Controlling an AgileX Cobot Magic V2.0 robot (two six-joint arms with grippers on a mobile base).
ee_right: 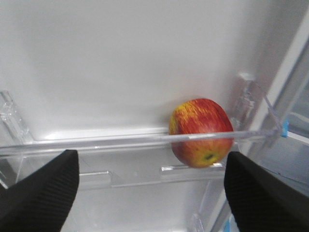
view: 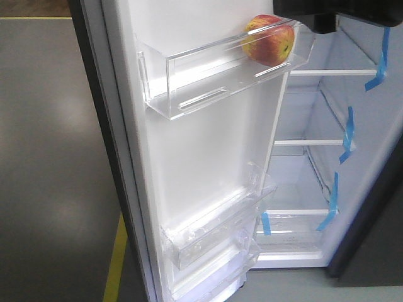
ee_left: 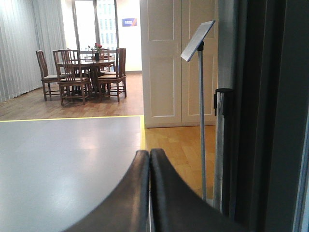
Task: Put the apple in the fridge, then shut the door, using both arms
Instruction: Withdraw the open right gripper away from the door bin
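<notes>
Apple (view: 269,40) rested at right end of top clear bin (view: 189,82) on open door (view: 201,163), right gripper (ee_right: 150,164) wide and empty near it, left gripper (ee_left: 149,153) pinched closed, nothing held

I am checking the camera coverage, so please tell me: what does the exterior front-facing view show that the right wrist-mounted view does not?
Only the front view looks into the fridge: shelves, blue tape strips; also the lower bins, grey floor and yellow line. Only the right wrist view shows the right claw is open, its fingers apart before the upper bin. Both show the apple lying in that clear bin on the door, at the end nearest the fridge body.
</notes>
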